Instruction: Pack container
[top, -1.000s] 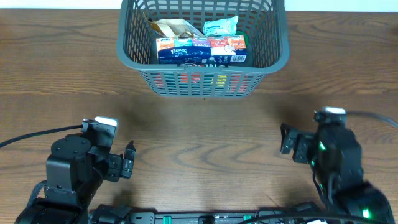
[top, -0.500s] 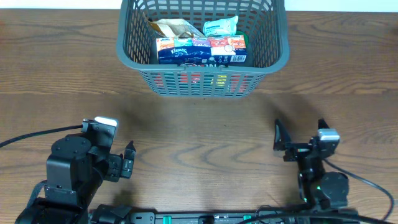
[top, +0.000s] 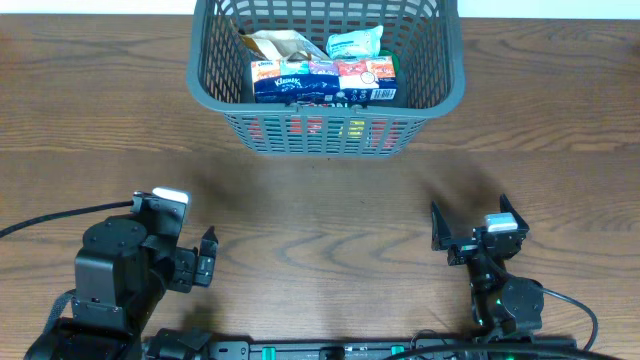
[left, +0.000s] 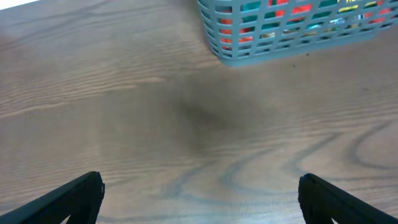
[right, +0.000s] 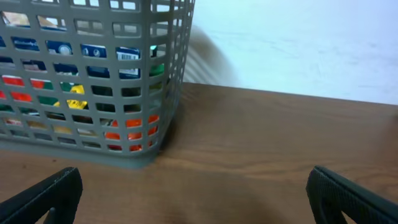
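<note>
The grey slotted container (top: 455, 92) stands at the back middle of the table. It holds a blue and red tissue pack (top: 322, 82), a brown packet (top: 275, 45) and a pale blue packet (top: 355, 42). My left gripper (top: 205, 258) is open and empty at the front left, well short of the container (left: 280, 46); its fingers (left: 200, 199) hold only bare wood between them. My right gripper (top: 472, 225) is open and empty at the front right. Its wrist view (right: 199, 199) looks at the container's near corner (right: 140, 152), with coloured packets showing through the slots.
The wooden table (top: 320, 220) lies between the arms and the container. A pale wall (right: 292, 43) rises behind the table's far edge. A black cable (top: 60, 220) runs from the left arm towards the left edge.
My right arm has moved lower and its gripper now faces the container, with both fingers spread wide. The left arm and the container have not moved.
</note>
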